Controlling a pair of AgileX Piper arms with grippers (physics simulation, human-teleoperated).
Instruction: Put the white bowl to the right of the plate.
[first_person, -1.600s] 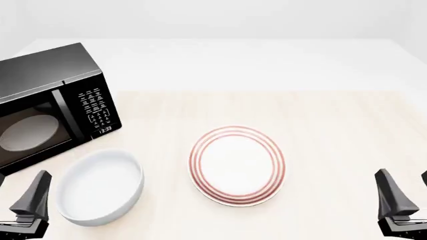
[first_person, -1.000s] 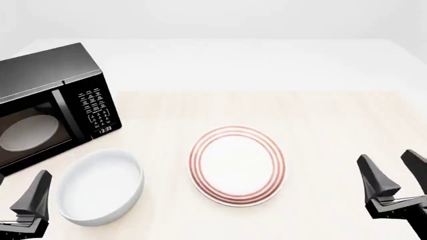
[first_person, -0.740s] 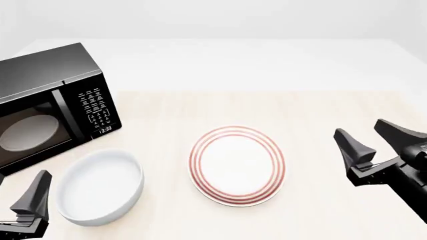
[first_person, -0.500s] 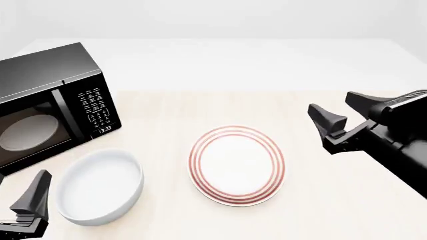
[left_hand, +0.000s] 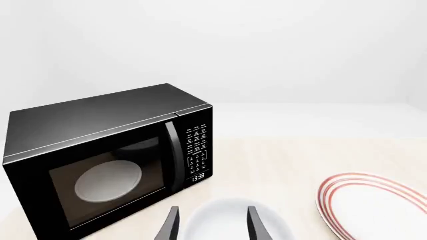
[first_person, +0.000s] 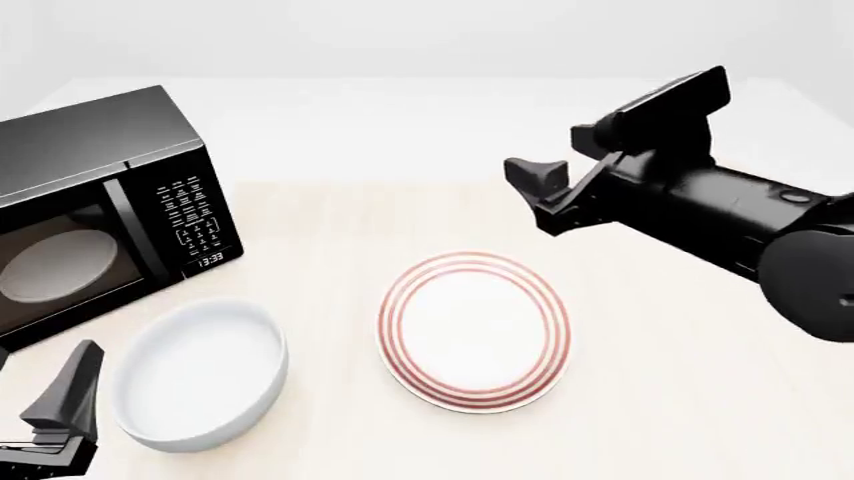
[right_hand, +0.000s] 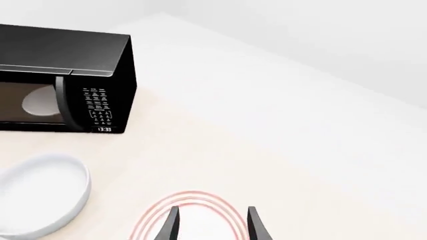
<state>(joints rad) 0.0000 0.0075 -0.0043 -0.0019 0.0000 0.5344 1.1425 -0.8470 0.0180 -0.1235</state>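
Front view puts your white bowl (first_person: 200, 372) on the table (first_person: 667, 400) to the left of the plate (first_person: 474, 331), close beside it but not touching; the bowl sits just in front of the black microwave (first_person: 100, 205), whose door shows a pale oval disc (first_person: 54, 265) inside; your right gripper (first_person: 607, 140) hangs above the table beyond the plate's far right edge, fingers spread wide and holding nothing; your left gripper (first_person: 67, 400) sits low beside the bowl's left side, only one finger showing there; the left wrist view shows both of its fingers (left_hand: 170, 227) parted with nothing between them, the bowl (left_hand: 233, 222) lying just past their tips; the right wrist view looks down over the plate (right_hand: 193, 215).
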